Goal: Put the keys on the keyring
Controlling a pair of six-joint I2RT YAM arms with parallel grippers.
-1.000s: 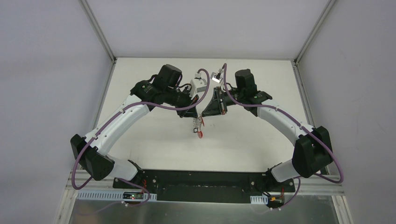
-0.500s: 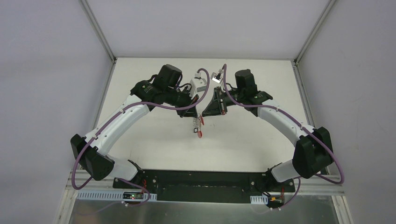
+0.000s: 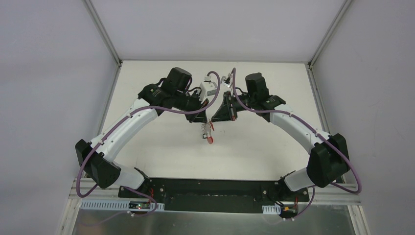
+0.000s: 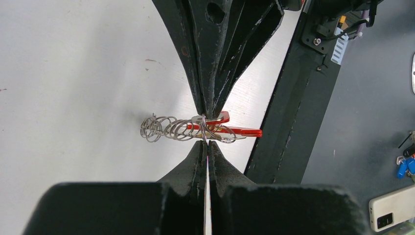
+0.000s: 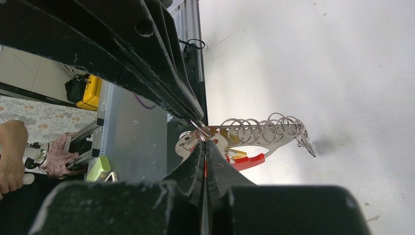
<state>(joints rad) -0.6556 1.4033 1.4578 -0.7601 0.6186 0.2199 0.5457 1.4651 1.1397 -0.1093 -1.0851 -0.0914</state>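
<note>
Both grippers meet tip to tip above the middle of the table, the left gripper [image 3: 204, 119] and the right gripper [image 3: 213, 119]. The keyring [image 4: 215, 133] hangs between them with a row of thin grey wire rings [image 5: 264, 129] and a thick red arc [image 5: 247, 160]. In the left wrist view my left gripper [image 4: 206, 143] is shut on the thin grey wire. In the right wrist view my right gripper [image 5: 204, 142] is shut at the same spot, and a red sliver shows between its pads, apparently the red key. A silver key blade [image 5: 188, 144] hangs beside it. The bunch [image 3: 209, 137] dangles below both tips.
The black mounting rail [image 3: 215, 188] runs along the table's near edge. Grey walls with metal posts [image 3: 105, 34] close in the white table [image 3: 161, 142] on three sides.
The right wrist has shifted slightly down. Both grippers stay shut and the hanging bunch has barely moved.
</note>
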